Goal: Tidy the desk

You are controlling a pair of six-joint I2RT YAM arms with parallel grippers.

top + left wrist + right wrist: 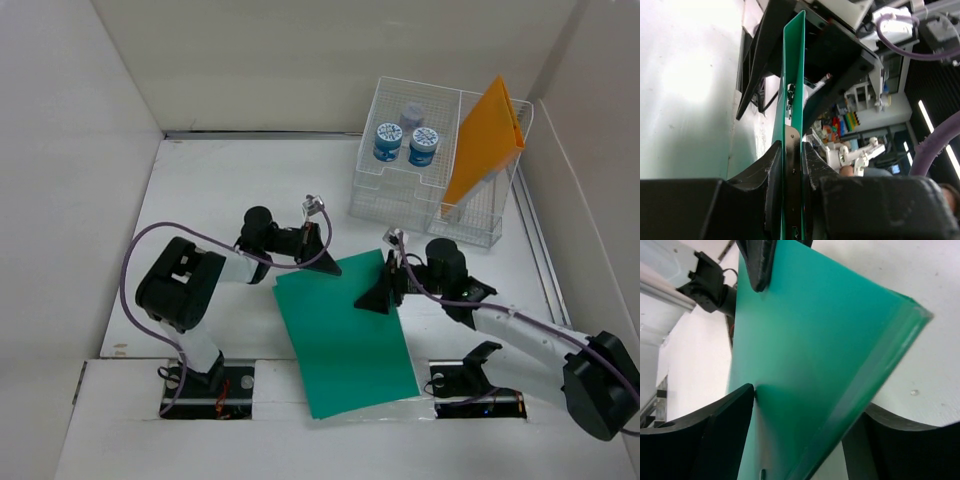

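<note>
Near edge: the green folder (pixel 345 340) lies slanted between the two arm bases. Its near edge overlaps the white ledge at the front of the table (pixel 200 180); its far corners point toward the rack (pixel 400 205).

Left gripper (pixel 322 258): at the folder's far-left edge. The left wrist view shows the jaws closed tight on that thin edge, with the sheet running edge-on between the fingers (pixel 775 165).

Right gripper (pixel 383 298): at the folder's right edge, near the far corner. In the right wrist view the jaws stand part-way apart, one on either side of the sheet. One finger (pixel 725 430) touches the green face and the other sits behind the layered edge. It is not clamped yet.

Room: the white table surface extends left of the left arm to the wall panel (pixel 60 150) and beyond both grippers to the back wall. On the right, the rack stands just past the right gripper, close to the right panel.

Far right: the rack holds two blue-lidded jars (pixel 387 141) side by side. An orange folder (pixel 485 145) leans tilted in its right compartment, its top corner rising above the rim.
</note>
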